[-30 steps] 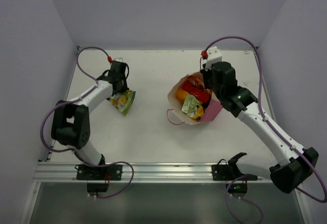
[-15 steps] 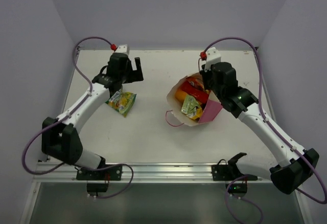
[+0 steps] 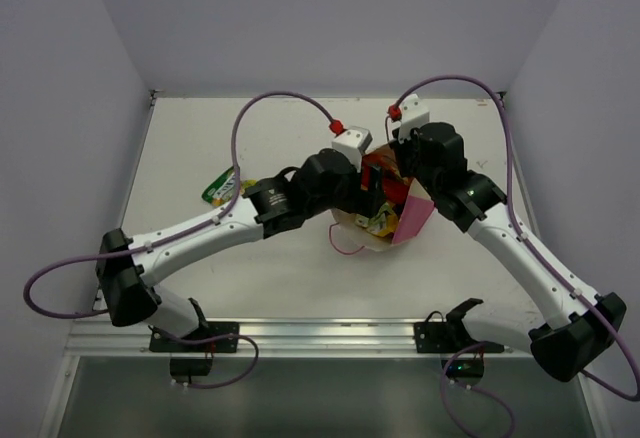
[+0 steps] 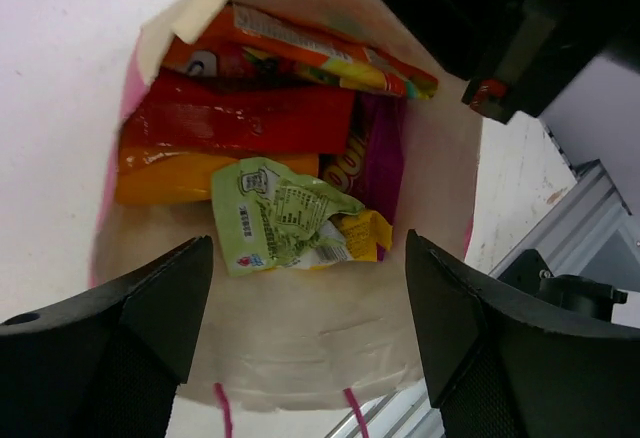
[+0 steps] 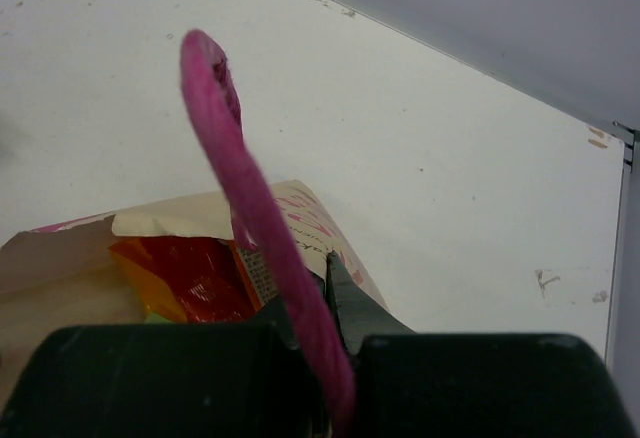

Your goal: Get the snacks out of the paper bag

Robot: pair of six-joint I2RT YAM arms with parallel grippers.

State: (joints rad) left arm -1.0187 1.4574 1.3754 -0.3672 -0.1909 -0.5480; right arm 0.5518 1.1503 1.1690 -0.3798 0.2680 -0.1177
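Observation:
The paper bag (image 3: 408, 218) stands tilted at centre right, with its mouth open. My right gripper (image 5: 330, 280) is shut on the far rim of the paper bag (image 5: 310, 220), and the bag's pink cord handle (image 5: 240, 173) runs up past the jaws. My left gripper (image 4: 305, 333) hangs open over the bag's mouth and its fingers (image 4: 110, 343) hold nothing. Inside the bag (image 4: 300, 343) lie several snacks: an orange packet (image 4: 300, 43), a red one (image 4: 240, 118), a crumpled pale green one (image 4: 280, 220) and a purple one (image 4: 375, 158). One green-yellow snack (image 3: 218, 187) lies on the table at the left.
The left arm (image 3: 200, 228) reaches across the table's middle from the left. A pink cord loop (image 3: 345, 248) hangs off the bag's near side. Purple walls close in the white table (image 3: 290, 268) on three sides. A metal rail (image 3: 320, 336) runs along the near edge.
My left gripper opened and left the green-yellow snack on the table at the left. The arm then swung right to the bag's mouth. The right gripper has not moved.

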